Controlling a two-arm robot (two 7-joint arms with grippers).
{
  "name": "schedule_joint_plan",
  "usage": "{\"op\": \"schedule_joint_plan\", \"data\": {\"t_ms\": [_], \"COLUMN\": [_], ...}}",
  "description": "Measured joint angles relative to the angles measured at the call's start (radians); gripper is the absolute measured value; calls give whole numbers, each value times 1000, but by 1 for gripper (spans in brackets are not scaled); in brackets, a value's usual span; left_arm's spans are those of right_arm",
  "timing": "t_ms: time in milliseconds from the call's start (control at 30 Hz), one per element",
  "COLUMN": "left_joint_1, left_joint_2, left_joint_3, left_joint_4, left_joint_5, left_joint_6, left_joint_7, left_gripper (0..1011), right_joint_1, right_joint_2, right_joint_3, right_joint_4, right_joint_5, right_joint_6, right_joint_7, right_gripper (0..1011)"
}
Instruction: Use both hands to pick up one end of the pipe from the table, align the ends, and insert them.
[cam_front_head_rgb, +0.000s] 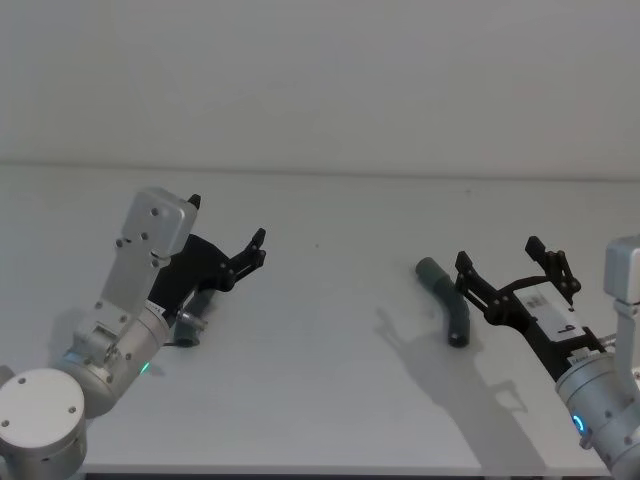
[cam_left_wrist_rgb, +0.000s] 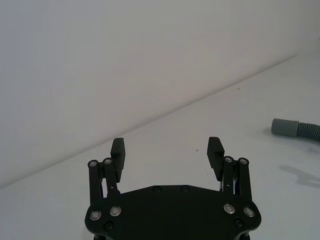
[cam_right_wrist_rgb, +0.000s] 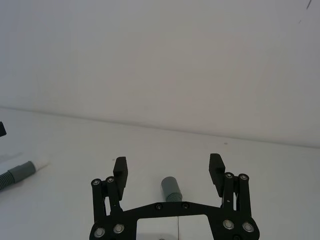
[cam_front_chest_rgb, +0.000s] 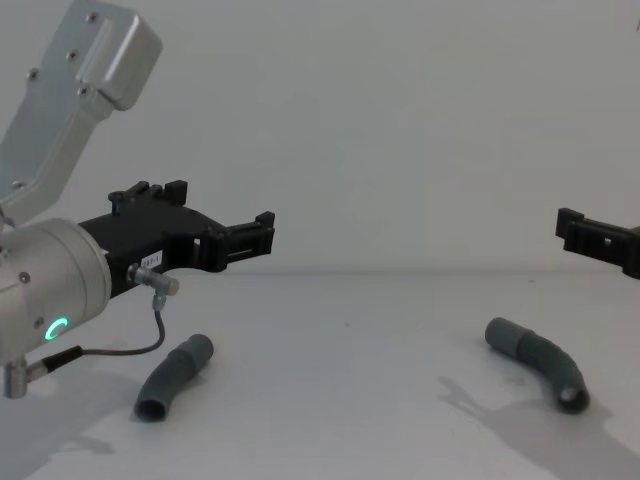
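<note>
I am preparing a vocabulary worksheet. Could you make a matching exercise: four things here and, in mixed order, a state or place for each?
1 left black plastic claw
2 right black plastic claw
3 right-hand dark-grey bent pipe piece
4 white matte table

a lying unheld
b open, blue light ring on its arm
c meets the white wall
d open, green light ring on its arm

Pairs: 1-d, 2-b, 3-a, 4-c

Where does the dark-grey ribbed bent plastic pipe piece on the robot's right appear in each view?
Head: pipe piece right of centre.
Chest: pipe piece lower right.
Left wrist: pipe piece far beyond the left gripper.
Right wrist: its cuff just past the right gripper.
Landmark: the table-wall seam.
</note>
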Motion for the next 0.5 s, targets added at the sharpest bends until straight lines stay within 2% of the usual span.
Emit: {"op": "schedule_joint_plan", "data": {"t_ms": [500], "left_joint_1": [0], "left_joint_2": [0], "left_joint_3": [0], "left_joint_4": [0], "left_joint_5": [0], "left_joint_6": [0], "left_joint_7": [0], "left_gripper": [1001], "right_joint_1": [0], "right_joint_2": [0], "right_joint_3": [0], "right_joint_4": [0], "right_joint_5": [0], "right_joint_6": [0], "right_joint_7": [0], "right_gripper": [1001]}}
